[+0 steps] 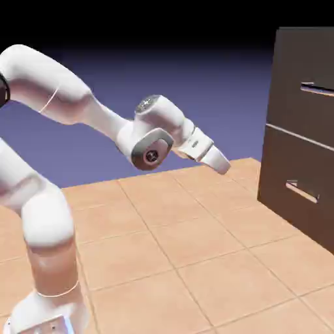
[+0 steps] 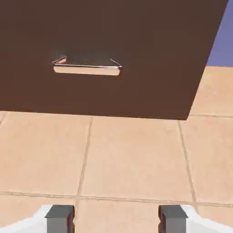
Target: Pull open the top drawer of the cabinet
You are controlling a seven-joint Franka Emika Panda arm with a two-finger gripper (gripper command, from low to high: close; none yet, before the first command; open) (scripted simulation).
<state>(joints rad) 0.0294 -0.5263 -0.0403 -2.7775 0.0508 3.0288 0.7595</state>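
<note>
Exterior view: tool angled toward cabinet.

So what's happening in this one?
A white arm is reaching across the tiled floor toward a dark brown cabinet at the exterior view's right. Its claw is open and empty, apart from the cabinet and pointing down toward the floor. The top drawer looks shut, flush with the front; its handle is untouched. The hand view shows only one handle, likely the lower drawer's.

Side view, hand view; shared cabinet
</note>
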